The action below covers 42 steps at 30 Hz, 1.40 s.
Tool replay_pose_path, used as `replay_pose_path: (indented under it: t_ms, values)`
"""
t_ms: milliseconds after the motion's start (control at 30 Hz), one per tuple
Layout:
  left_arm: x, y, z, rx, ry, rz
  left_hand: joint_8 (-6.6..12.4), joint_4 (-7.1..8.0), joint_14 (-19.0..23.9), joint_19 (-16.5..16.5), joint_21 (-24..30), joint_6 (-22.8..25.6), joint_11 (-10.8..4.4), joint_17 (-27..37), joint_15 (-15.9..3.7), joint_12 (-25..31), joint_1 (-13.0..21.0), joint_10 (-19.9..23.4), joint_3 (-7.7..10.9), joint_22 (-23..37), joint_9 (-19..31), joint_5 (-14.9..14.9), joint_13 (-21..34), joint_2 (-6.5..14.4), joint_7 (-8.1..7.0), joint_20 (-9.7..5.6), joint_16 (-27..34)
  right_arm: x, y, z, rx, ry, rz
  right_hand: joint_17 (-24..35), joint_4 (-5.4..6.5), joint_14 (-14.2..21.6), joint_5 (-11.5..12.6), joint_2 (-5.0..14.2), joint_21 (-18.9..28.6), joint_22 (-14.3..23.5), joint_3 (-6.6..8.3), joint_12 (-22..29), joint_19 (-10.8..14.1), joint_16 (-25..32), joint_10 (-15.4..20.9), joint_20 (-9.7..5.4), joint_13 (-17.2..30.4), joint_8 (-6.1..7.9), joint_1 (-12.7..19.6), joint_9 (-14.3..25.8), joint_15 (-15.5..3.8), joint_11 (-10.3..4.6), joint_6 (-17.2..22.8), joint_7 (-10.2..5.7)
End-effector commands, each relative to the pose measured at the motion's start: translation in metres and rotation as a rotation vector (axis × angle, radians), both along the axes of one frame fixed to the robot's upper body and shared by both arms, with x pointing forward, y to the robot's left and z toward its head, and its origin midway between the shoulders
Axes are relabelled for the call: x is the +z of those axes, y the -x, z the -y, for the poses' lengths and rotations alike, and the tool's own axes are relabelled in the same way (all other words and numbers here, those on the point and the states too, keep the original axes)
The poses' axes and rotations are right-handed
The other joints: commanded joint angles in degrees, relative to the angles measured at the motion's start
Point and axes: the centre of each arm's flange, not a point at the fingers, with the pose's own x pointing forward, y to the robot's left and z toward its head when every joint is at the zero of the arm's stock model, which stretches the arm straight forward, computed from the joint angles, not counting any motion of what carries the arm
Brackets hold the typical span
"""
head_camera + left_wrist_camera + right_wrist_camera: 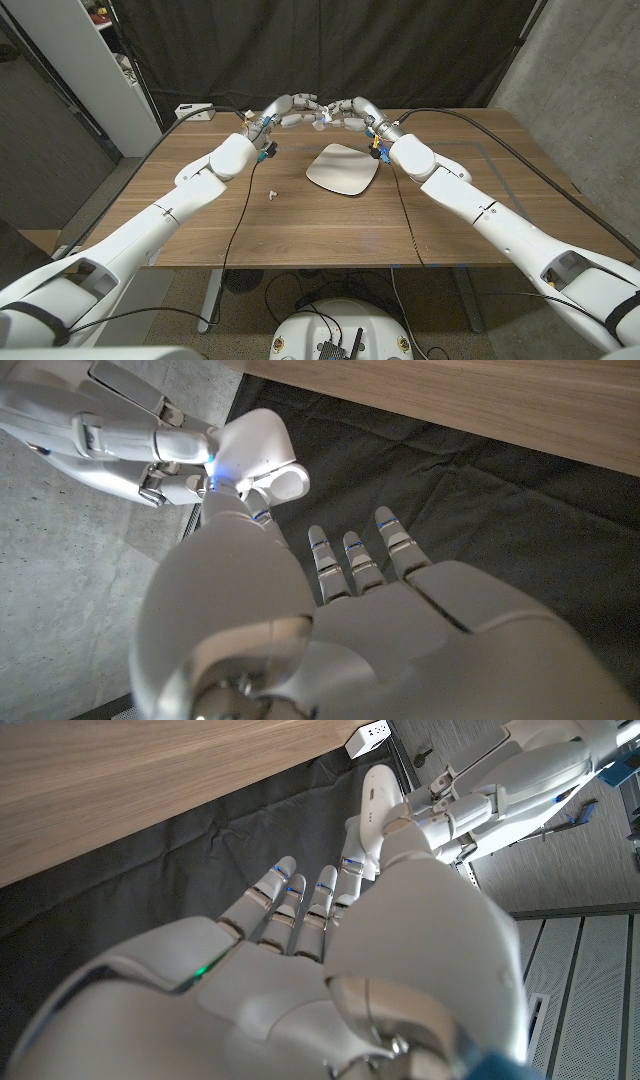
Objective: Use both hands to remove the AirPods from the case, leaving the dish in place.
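Both hands meet up at the far side of the table, but near things first: one small white piece (271, 193), probably an AirPod already out, lies on the wood nearer the robot, left of the dish (343, 169). The dish sits mid-table, nothing visibly on it. Beyond it, the left hand (292, 111) and right hand (351, 109) pinch the white AirPods case (325, 117) between them, held above the table's far edge, lid apparently hinged open in the left wrist view. Looks like mid-extraction: next, one hand steadies the case while the other plucks the remaining bud, without knocking the dish.
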Motion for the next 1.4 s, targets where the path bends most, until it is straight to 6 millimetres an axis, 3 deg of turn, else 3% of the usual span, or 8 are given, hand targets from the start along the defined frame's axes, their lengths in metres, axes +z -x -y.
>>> replay_pose_path:
  t_ms: [33,133,333,400,500,767,933,1400]
  values:
    - [-0.005,0.001,0.0,0.036,-0.012,-0.004,0.5,0.32,0.41,0.38,0.32,1.2,0.6,0.13,-0.82,0.38,-0.47,0.4,-0.34,0.31,0.62,0.38,0.26,0.1,1.62,-0.65,0.26,-0.001,0.004,-0.004,0.013,-0.001,0.02,0.04,0.39,0.15,0.15,0.49,-0.11,0.06,0.01,-0.17,0.34,-0.15,0.26,-0.43,0.16,0.32,0.08,12.51,-5.15,-0.31,3.71,-3.86]
    - [-0.006,0.0,0.001,0.032,-0.012,-0.008,1.51,0.34,0.44,0.42,0.34,3.46,0.64,0.07,-0.82,0.4,-0.35,0.41,-0.4,0.32,1.08,0.37,0.3,0.12,2.46,-0.71,0.22,-0.001,0.004,-0.005,0.013,0.003,0.021,0.04,0.37,0.14,0.16,0.51,-0.1,0.06,0.03,-0.2,0.37,-0.16,0.21,-0.42,0.15,0.3,0.1,12.5,-5.17,-0.38,3.78,-3.88]
    - [-0.007,-0.001,0.0,0.003,0.02,-0.016,2.37,-0.09,0.66,0.57,0.43,5.25,-0.11,0.0,-0.71,0.62,0.77,0.97,-0.1,0.34,1.78,0.51,0.35,0.39,1.23,-0.4,0.24,-0.001,0.003,-0.005,0.013,0.002,0.016,0.03,0.34,0.16,0.16,0.53,-0.09,0.06,0.05,-0.2,0.39,-0.17,0.27,-0.47,0.11,0.22,0.12,12.46,-5.2,-0.41,3.76,-3.77]
    - [-0.007,-0.001,0.0,-0.014,0.041,-0.018,3.25,-0.35,1.1,0.81,0.55,7.24,-0.43,0.0,-1.11,0.82,1.57,1.47,0.19,0.37,2.24,0.62,0.39,0.71,2.2,-0.43,0.37,-0.002,0.002,-0.005,0.009,0.004,0.008,0.03,0.34,0.17,0.16,0.51,-0.09,0.06,0.04,-0.21,0.41,-0.17,0.26,-0.46,0.1,0.22,0.1,12.48,-5.19,-0.43,3.77,-3.8]
    - [-0.007,-0.001,0.0,-0.024,0.054,-0.015,3.63,-0.66,1.53,1.13,0.71,8.05,-0.97,-0.01,-1.38,1.06,2.39,2.11,0.44,0.4,2.61,0.69,0.41,0.84,2.03,-0.6,0.49,-0.004,0.0,-0.004,0.003,0.002,0.003,0.03,0.37,0.12,0.15,0.51,-0.09,0.06,0.02,-0.24,0.4,-0.19,0.21,-0.49,0.09,0.2,0.05,12.52,-5.13,-0.4,3.71,-3.81]
    - [-0.004,0.006,-0.001,-0.039,0.072,0.008,4.03,-0.79,2.34,1.48,0.91,8.88,-1.25,0.05,-1.83,1.4,3.17,3.07,0.77,0.48,3.15,0.75,0.45,1.23,1.96,-0.72,0.75,-0.004,-0.001,0.004,-0.03,0.004,0.003,0.03,0.32,0.04,0.14,0.63,-0.14,0.06,0.1,-0.29,0.28,-0.24,0.14,-0.6,0.07,0.14,0.13,12.59,-5.28,-0.43,3.7,-3.85]
    - [-0.004,0.011,-0.002,-0.054,0.096,0.02,4.06,-0.88,2.56,1.64,1.04,8.85,-1.44,0.12,-1.9,1.46,3.85,3.32,1.19,0.55,3.52,0.8,0.47,1.63,3.06,-0.65,0.79,-0.002,-0.002,0.008,-0.034,-0.005,0.005,0.02,0.26,0.07,0.12,0.61,-0.14,0.06,0.12,-0.29,0.28,-0.26,0.15,-0.63,0.06,0.18,0.17,12.57,-5.35,-0.28,3.98,-3.98]
    - [-0.004,0.022,-0.011,-0.035,0.111,0.035,4.12,-0.91,2.78,2.01,1.29,8.92,-1.66,0.21,-1.8,1.58,4.79,3.86,1.8,0.65,4.13,0.8,0.5,1.89,3.15,-0.78,0.81,0.002,-0.007,0.012,-0.038,-0.005,-0.007,0.01,0.2,0.17,0.1,0.53,-0.16,0.06,0.1,-0.27,0.2,-0.26,0.21,-0.61,0.08,0.22,0.17,12.61,-5.21,-0.15,4.35,-4.23]
